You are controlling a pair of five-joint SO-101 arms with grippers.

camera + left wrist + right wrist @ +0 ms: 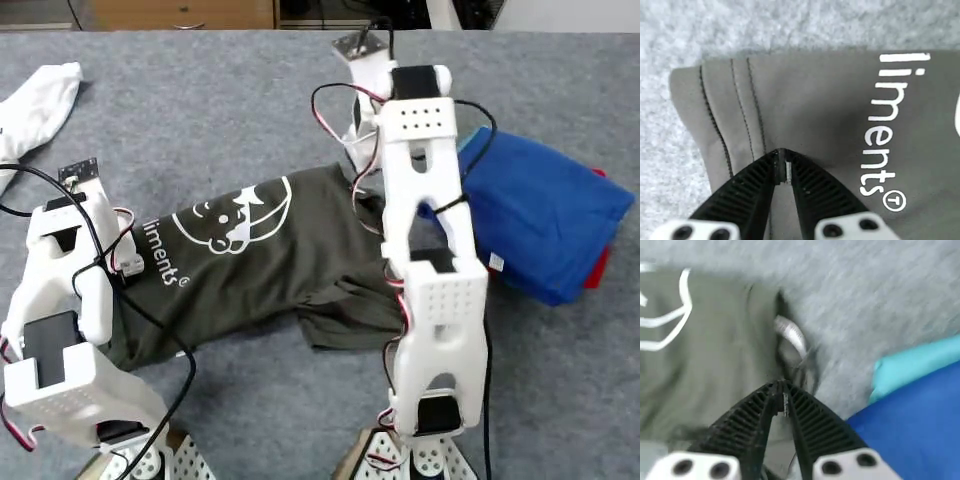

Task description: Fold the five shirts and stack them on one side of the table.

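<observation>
While the left gripper (782,167) pinched the olive shirt (270,260) at 9 o'clock, the right gripper (782,397) moved empty above its 2 o'clock edge.

I get soft, even light from above across the table (250,90), with no hard glare; the white arm shells (425,170) read brightest. Faint shadows sit under both arms on the dark shirt (270,260). A dim patch darkens the cloth just ahead of the left gripper (783,167). The collar fold (781,347) by the right gripper (782,390) lies in deep shade.

White-printed olive shirt (290,270), blue shirt (540,215), white shirt (40,100), grey table (230,90).
</observation>
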